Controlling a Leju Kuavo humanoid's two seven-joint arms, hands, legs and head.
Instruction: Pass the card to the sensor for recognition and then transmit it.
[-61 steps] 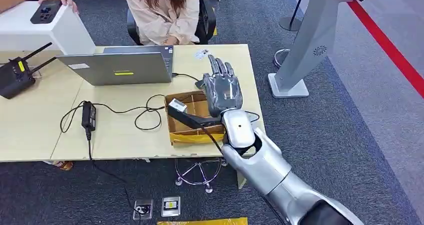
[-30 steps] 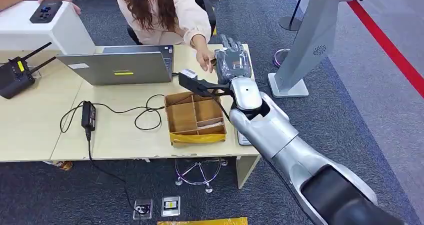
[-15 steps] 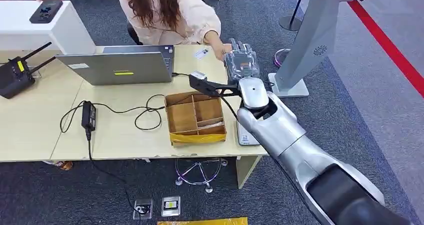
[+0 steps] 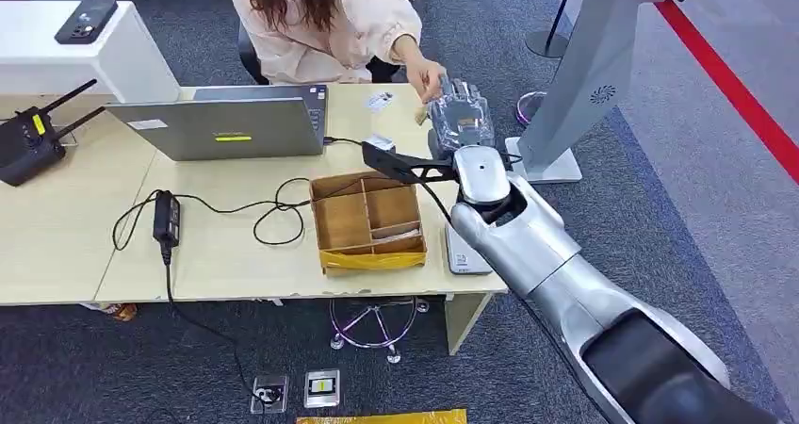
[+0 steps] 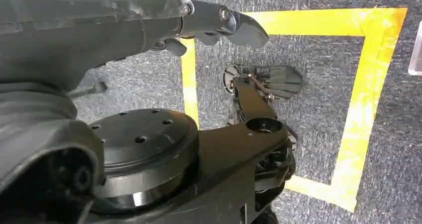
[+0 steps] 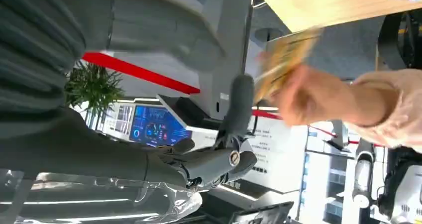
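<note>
**Desk layout, seen from the head**

The table (image 4: 57, 245) spans the left and middle of the scene. On it, a laptop (image 4: 221, 127) sits toward the far edge, with a router (image 4: 28, 141) to its left. Nearer the front, a power adapter (image 4: 167, 219) lies left of a divided tray (image 4: 367, 221), a cable between them. The right hand (image 4: 460, 113) reaches over the table's far right corner, just beside a person's hand (image 4: 429, 73) holding a card (image 6: 286, 55). A kiosk stand (image 4: 584, 75) rises right of the table. A white counter (image 4: 104, 52) stands behind the router, a phone (image 4: 85, 21) on top.
</note>
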